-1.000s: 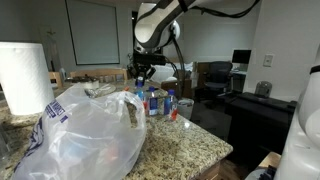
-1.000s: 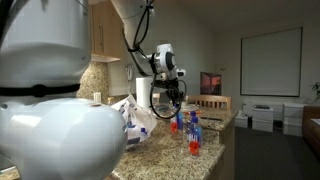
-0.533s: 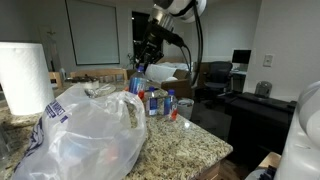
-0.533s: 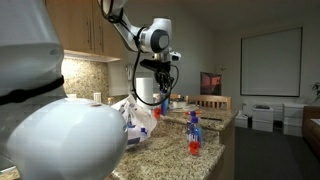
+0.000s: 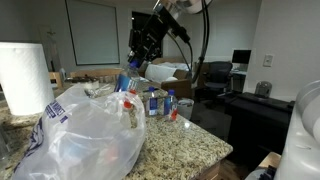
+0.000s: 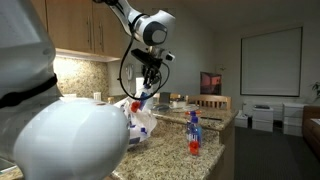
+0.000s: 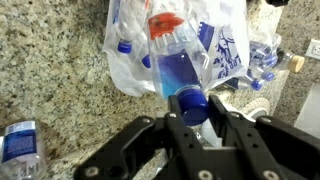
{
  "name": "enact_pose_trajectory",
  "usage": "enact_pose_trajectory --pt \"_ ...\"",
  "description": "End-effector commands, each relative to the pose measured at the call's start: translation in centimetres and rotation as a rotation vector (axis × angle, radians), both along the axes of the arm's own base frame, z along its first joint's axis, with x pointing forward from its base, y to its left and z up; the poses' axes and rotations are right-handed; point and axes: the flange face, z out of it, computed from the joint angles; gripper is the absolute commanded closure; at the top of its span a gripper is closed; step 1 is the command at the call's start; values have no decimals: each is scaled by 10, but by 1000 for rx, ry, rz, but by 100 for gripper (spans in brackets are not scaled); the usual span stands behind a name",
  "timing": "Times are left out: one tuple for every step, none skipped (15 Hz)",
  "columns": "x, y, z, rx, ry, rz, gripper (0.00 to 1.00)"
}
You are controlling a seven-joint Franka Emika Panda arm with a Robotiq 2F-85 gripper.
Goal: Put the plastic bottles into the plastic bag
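Note:
My gripper (image 7: pixel 193 108) is shut on the blue cap of a clear plastic bottle (image 7: pixel 178 62) that has a blue label and a red-orange end. The bottle hangs over the crinkly whitish plastic bag (image 7: pixel 226 42) with dark blue print. In both exterior views the gripper (image 5: pixel 136 68) (image 6: pixel 148 86) holds that bottle (image 5: pixel 126 81) (image 6: pixel 141 99) tilted above the bag (image 5: pixel 80 135) (image 6: pixel 136 120). Other plastic bottles (image 5: pixel 160 102) (image 6: pixel 194 133) stand on the granite counter beyond the bag. One of these bottles shows at the lower left of the wrist view.
A white paper towel roll (image 5: pixel 25 75) stands on the counter beside the bag. The granite counter (image 5: pixel 190 145) ends close behind the standing bottles. Chairs and desks (image 5: pixel 240 95) fill the room behind.
The arm has lifted a bottle away from the group on the counter and carried it over to the bag. The jaws stayed shut on it.

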Motion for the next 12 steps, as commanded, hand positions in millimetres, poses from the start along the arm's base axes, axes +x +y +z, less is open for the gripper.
enact_pose_trajectory --pt "10 24 -31 20 37 3 87" --pt "14 33 -40 14 45 0 87" --pt "21 47 -53 -4 56 2 87" --pt "26 56 -64 -12 71 11 87" --pt "28 70 -79 -12 109 40 87" --pt "31 80 -91 -18 137 54 87" --pt "31 93 -105 -23 161 74 87" --pt "34 101 -113 -28 183 89 87" --pt "36 113 -122 -33 200 105 87" --pt "39 122 -128 -37 216 123 87" --pt "42 132 -134 -43 230 140 87" --pt "44 140 -140 -47 241 154 87"
